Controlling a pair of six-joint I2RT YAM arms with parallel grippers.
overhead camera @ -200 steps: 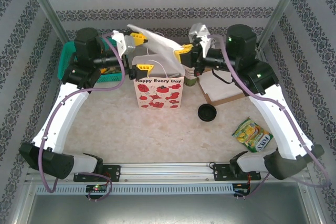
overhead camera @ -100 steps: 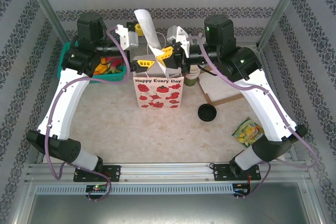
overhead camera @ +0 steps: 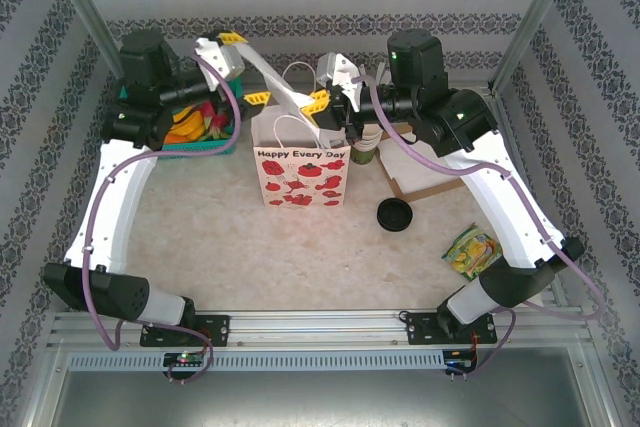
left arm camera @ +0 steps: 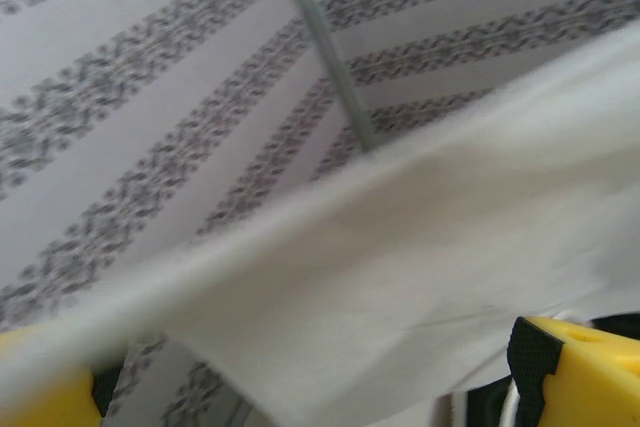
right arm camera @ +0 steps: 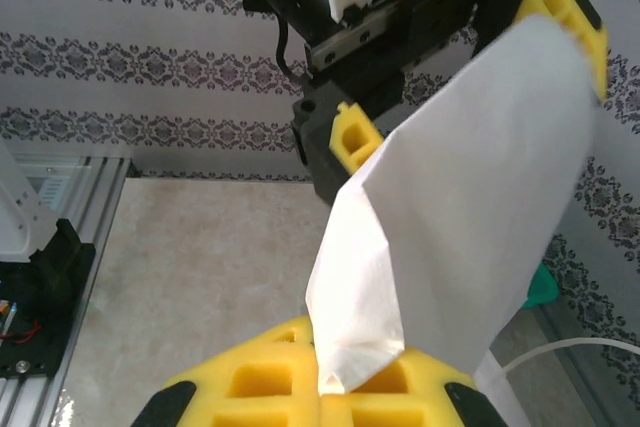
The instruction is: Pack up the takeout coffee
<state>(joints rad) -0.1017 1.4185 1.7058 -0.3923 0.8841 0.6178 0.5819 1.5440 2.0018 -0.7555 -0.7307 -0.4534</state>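
Step in hand, as I read it: feeding white paper sheet (overhead camera: pixel 277 79) toward gift bag (overhead camera: pixel 303 175) on desk (overhead camera: pixel 200 237). R pincer (right arm camera: pixel 322 387) is clamped on sheet's lower corner. L pincer (overhead camera: pixel 245 67) fingers stand wide apart, sheet lying loose between them. Re takeout coffee: I cannot place it; bag interior hidden, poss. inside. Green cups (overhead camera: pixel 362 154) stand just right of bag, black lid on table in front of them. Next move calls for L to close on sheet's free end.

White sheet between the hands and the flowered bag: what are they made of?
Sheet: thin matte paper, likely tissue or a napkin; it drapes softly, with layered folds at the pinched corner. Bag: stiff printed paper by its look; it stands upright with crisp edges.
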